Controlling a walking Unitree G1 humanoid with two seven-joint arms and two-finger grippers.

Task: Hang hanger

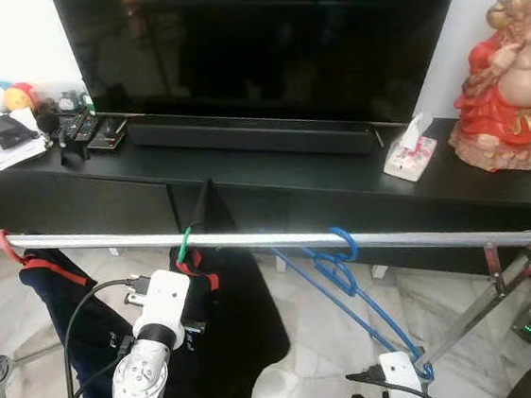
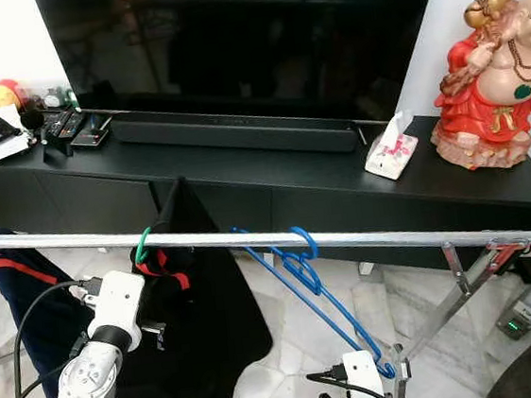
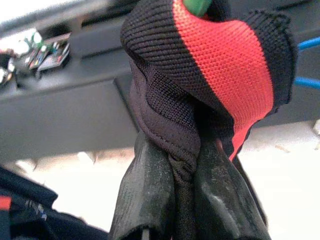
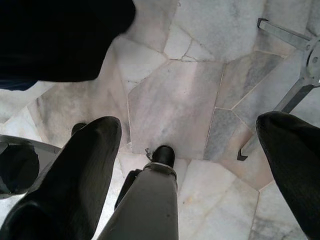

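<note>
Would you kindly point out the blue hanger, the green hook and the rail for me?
blue hanger (image 1: 351, 290), left eye view, on its twisted neck.
green hook (image 1: 185, 244), left eye view, on its curve at the rail.
rail (image 1: 421, 236), left eye view, on a bare stretch.

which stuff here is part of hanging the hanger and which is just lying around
Job: green hanger with black garment, rail, left gripper shut on the garment's collar.

Lying about: blue hangers, TV, tissue box, red figurine, remotes.
</note>
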